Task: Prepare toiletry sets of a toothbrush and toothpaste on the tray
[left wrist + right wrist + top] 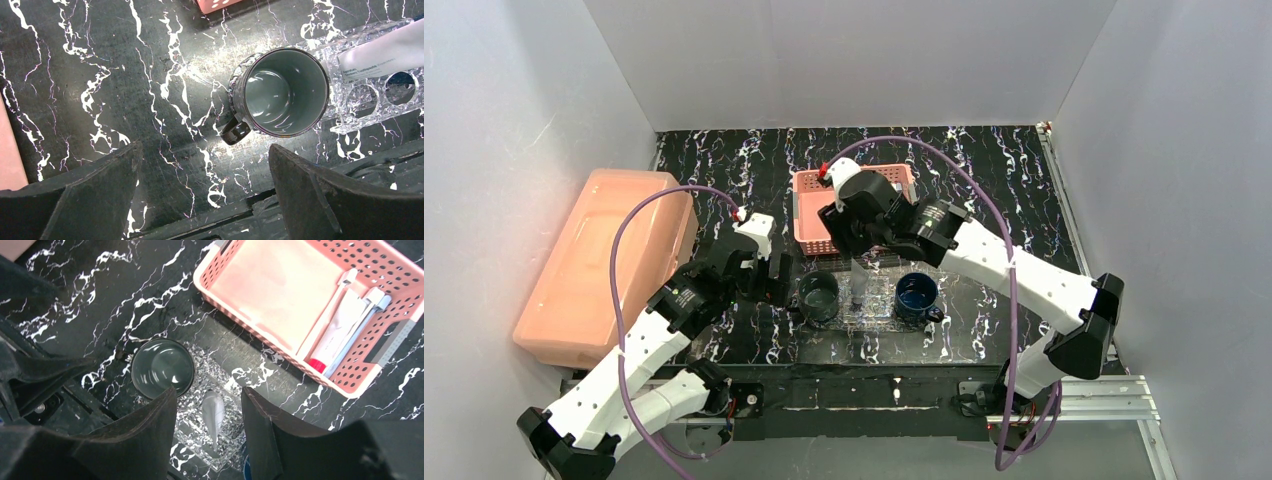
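Observation:
The clear glittery tray [876,303] [199,361] [372,95] sits between a dark grey cup [819,295] [280,92] [162,367] and a blue cup [916,295]. A white toothpaste tube [214,412] [385,52] [859,278] rests on the tray. My right gripper [207,395] [856,250] hangs open well above the tube, a finger on each side, not touching it. A slim white toothbrush [325,314] lies in the pink basket [280,347] [809,215] beside a red-capped toothpaste tube [336,330]. My left gripper [205,190] [776,285] is open and empty, left of the grey cup.
A big salmon plastic box [604,265] stands at the left edge of the black marbled table [984,180]. A second toothbrush [357,330] lies in the basket. White walls close in three sides.

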